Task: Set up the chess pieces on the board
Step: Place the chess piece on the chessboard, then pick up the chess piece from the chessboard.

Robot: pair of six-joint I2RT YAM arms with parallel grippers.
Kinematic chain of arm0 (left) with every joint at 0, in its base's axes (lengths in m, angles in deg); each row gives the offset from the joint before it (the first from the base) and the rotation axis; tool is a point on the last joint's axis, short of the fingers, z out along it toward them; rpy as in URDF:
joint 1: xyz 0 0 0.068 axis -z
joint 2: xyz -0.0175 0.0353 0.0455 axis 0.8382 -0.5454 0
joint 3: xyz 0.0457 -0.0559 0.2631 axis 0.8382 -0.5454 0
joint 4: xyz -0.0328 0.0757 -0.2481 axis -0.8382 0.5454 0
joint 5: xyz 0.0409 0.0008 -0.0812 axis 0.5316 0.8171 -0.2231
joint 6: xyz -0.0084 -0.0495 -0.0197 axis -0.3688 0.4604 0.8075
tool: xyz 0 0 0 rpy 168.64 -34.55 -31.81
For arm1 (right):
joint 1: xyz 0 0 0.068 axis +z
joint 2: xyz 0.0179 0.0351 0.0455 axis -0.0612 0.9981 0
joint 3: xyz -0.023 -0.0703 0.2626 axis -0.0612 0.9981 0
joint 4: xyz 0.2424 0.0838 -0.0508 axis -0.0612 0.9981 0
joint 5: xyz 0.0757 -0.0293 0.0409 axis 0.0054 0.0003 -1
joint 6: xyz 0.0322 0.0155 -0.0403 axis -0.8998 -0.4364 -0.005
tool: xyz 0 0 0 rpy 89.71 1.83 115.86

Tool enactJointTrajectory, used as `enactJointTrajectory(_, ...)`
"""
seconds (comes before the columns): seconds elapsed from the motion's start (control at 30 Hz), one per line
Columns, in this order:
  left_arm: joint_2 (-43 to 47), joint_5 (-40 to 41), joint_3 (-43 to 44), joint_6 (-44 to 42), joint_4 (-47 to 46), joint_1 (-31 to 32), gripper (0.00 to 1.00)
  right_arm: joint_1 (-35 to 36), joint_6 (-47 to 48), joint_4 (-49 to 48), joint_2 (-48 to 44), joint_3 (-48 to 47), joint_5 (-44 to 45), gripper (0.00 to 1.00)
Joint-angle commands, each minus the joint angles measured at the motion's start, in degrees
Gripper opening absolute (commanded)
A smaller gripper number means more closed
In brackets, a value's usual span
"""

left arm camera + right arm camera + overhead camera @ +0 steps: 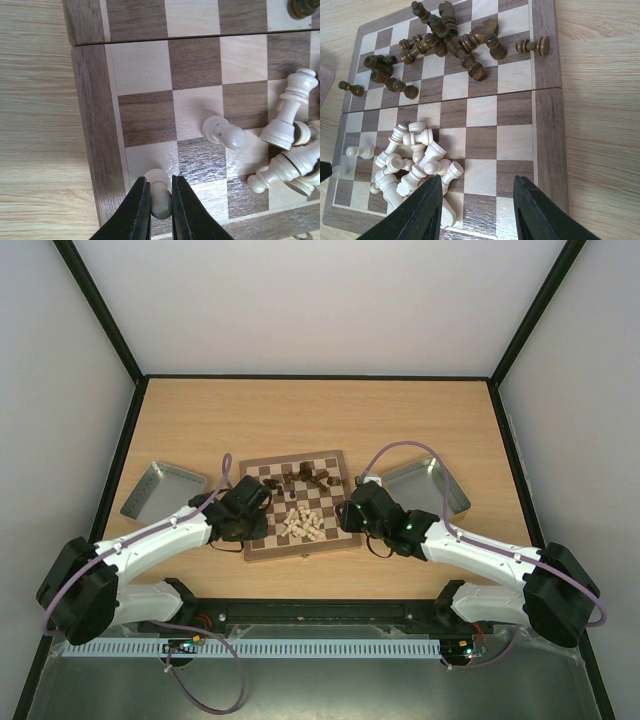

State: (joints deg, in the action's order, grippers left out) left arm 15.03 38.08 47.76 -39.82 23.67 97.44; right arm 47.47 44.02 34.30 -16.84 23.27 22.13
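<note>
Over the board (pixel 94 125), left end effector (pixel 161 197) pinches a cream piece (pixel 157 179); right end effector (pixel 477 181) hovers spread

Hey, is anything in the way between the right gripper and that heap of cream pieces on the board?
Nothing visible. The right gripper hangs open at the edge of the cream pieces, with some of them and bare squares of the board between its fingers.

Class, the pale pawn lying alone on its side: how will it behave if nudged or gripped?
The pawn has a round head and wider base, so probably rolls in a curve. Smooth wood may slip when pinched.
</note>
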Motion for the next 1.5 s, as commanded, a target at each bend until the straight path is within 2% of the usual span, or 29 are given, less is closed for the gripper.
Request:
enactJointTrajectory(0.0, -0.7, 0.7, -1.7, 0.1, -1.8, -0.8, 0.02, 0.2, -1.1, -1.2, -1.1, 0.5, 1.6, 0.39)
enactJointTrajectory(0.23, -1.4, 0.9, -3.3, 0.1, -3.4, -1.0, 0.02, 0.2, -1.1, -1.1, -0.8, 0.5, 1.5, 0.39)
enactJointTrajectory(0.37, -1.6, 1.5, -3.1, -0.2, -3.1, -1.0, 0.07, 0.2, -1.2, -1.1, -0.7, 0.4, 1.3, 0.41)
enactJointTrajectory(0.43, -1.5, 2.3, -2.6, -0.4, -2.3, -1.0, 0.12, 0.2, -1.4, -1.0, -0.8, 0.5, 1.2, 0.42)
enactJointTrajectory(0.7, 0.7, 3.4, 3.3, -3.8, 0.6, -1.0, 0.5, 0.2, -1.9, -2.1, -1.1, 0.9, 2.4, 0.48)
enactJointTrajectory(0.87, 0.9, -0.4, 5.1, -6.3, -3.0, -0.9, 0.58, 0.2, -2.9, -2.7, -0.3, 0.7, 4.0, 0.49)
enactJointTrajectory(0.97, -1.3, -1.9, 5.9, -6.9, -4.8, -0.9, 0.57, 0.3, -3.6, -2.7, -0.2, 0.5, 5.3, 0.48)
enactJointTrajectory(1.03, -3.3, -2.3, 6.6, -6.8, -5.0, -0.9, 0.52, 0.2, -4.3, -2.5, -0.5, 0.4, 6.4, 0.48)
enactJointTrajectory(1.13, -5.8, -2.7, 7.3, -6.9, -4.7, -0.9, 0.38, 0.2, -5.0, -2.4, -0.9, 0.5, 7.3, 0.48)
enactJointTrajectory(1.27, -6.8, -1.9, 6.9, -6.9, -4.9, -0.9, 0.27, 0.2, -5.3, -2.6, -0.8, 0.4, 7.4, 0.47)
enactJointTrajectory(1.47, -8.7, -1.5, 7.0, -7.4, -5.1, -0.9, 0.25, 0.2, -5.5, -2.7, -0.3, 0.2, 7.2, 0.47)
